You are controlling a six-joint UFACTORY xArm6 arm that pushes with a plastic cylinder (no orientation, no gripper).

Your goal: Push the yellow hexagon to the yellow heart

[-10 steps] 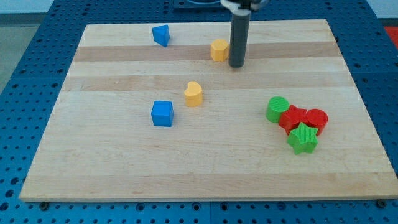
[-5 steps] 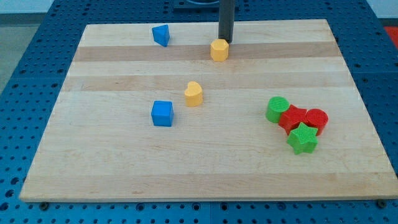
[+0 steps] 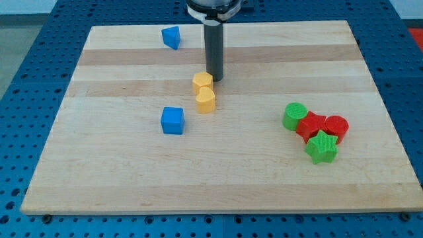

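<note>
A pale wooden bench with a smooth, banded grain is being shown. The yellow hexagon and yellow heart are being seen as matt plastic, the green star as ridged. The rod is being seen as dark and matt.

dark rod upright, my tip down at board level

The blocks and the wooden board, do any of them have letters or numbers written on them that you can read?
None: there is no writing to read anywhere in this view.
The wooden board is plain wood.
The yellow hexagon, yellow heart, blue cube and the blue block at the view's top are plain colour.
So are the green and red blocks at the view's right.
My tip, just right of the hexagon, carries no label.
</note>
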